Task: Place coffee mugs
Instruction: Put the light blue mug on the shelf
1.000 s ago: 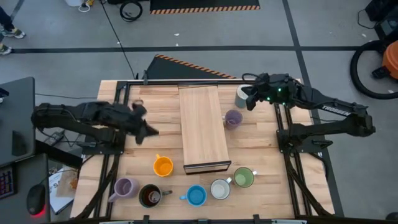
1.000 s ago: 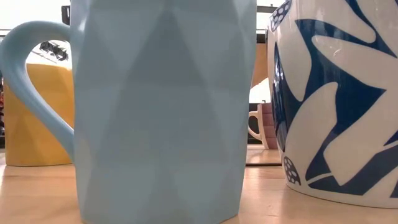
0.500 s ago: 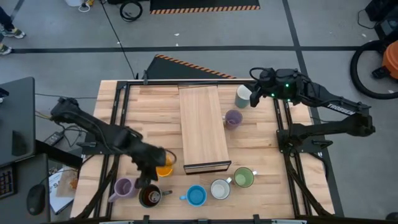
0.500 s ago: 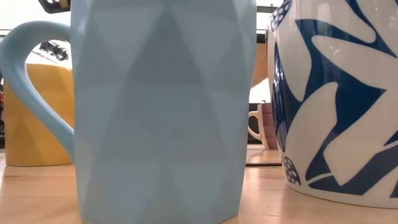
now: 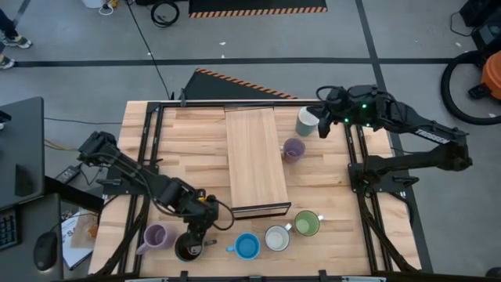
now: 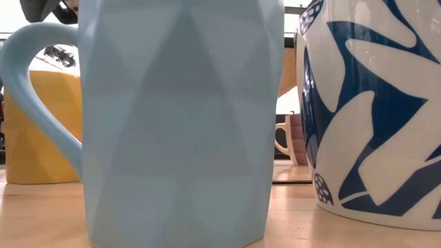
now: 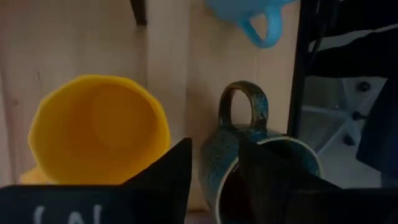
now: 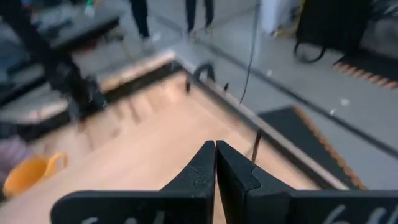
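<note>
Over the dark brown mug at 7 o'clock, your open left gripper [image 7: 214,165] risks bumping the adjacent orange mug; right gripper [image 8: 215,163], closed, waits at 1 o'clock.

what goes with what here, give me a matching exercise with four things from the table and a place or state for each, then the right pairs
Things:
1. left gripper
2. right gripper
3. lavender mug
4. green mug

Places or states:
A. fingers pressed together, by the table's far right corner
B. near edge row, beside the white mug
C. open, over the dark brown mug and orange mug
D. just right of the wooden board

Pairs: 1-C, 2-A, 3-D, 4-B
</note>
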You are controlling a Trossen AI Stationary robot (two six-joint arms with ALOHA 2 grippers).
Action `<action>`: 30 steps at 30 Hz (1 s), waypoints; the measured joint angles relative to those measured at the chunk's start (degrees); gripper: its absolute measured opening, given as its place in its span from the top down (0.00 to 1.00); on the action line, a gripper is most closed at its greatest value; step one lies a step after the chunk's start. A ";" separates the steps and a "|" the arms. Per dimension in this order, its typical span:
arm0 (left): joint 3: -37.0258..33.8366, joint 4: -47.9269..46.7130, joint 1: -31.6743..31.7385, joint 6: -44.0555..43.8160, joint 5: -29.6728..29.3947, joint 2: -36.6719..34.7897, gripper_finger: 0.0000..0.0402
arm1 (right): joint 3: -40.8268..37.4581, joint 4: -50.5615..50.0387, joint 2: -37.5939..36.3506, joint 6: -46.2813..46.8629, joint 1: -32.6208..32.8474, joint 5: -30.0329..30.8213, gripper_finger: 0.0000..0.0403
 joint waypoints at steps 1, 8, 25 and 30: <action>0.01 -0.12 0.28 -0.03 0.09 -0.09 0.64 | 0.00 -1.62 0.56 -0.01 0.04 -0.58 0.95; -0.01 -1.19 3.68 -0.36 0.92 -2.99 0.65 | -0.04 -11.79 7.33 -2.28 0.11 -4.80 0.95; -0.01 0.88 13.38 -0.04 -3.29 -16.34 0.65 | -0.04 -19.75 14.38 -9.26 0.05 -0.79 0.56; -0.03 3.78 17.75 1.08 -4.34 -19.41 0.65 | -0.07 -20.20 17.48 -9.41 -4.50 -2.22 0.56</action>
